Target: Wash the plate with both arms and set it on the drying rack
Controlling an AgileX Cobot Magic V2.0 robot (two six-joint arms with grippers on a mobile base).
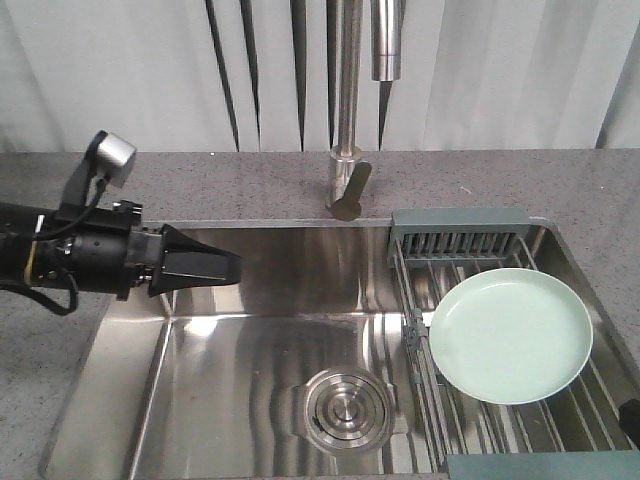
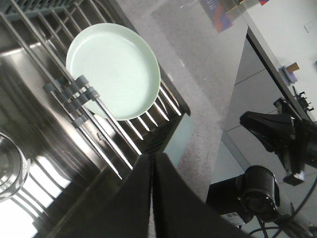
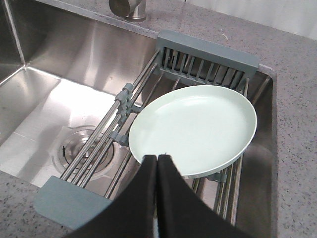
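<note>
The pale mint-green plate point(image 1: 510, 335) lies flat on the rods of the drying rack point(image 1: 458, 240), which spans the right side of the sink. My left gripper point(image 1: 236, 268) is shut and empty, hovering over the sink's left side and pointing right, far from the plate. In the left wrist view its jaws point(image 2: 151, 158) are pressed together, with the plate point(image 2: 113, 72) beyond them. My right gripper point(image 3: 157, 158) is shut and empty, its tips clear of the near rim of the plate point(image 3: 198, 126).
The steel sink basin point(image 1: 250, 350) has a round drain point(image 1: 345, 408) at its middle. The faucet point(image 1: 346, 150) stands behind it on the grey speckled counter point(image 1: 200, 185). The rack's slotted end point(image 3: 208, 54) is at the back and a flat end piece point(image 3: 69, 203) at the front.
</note>
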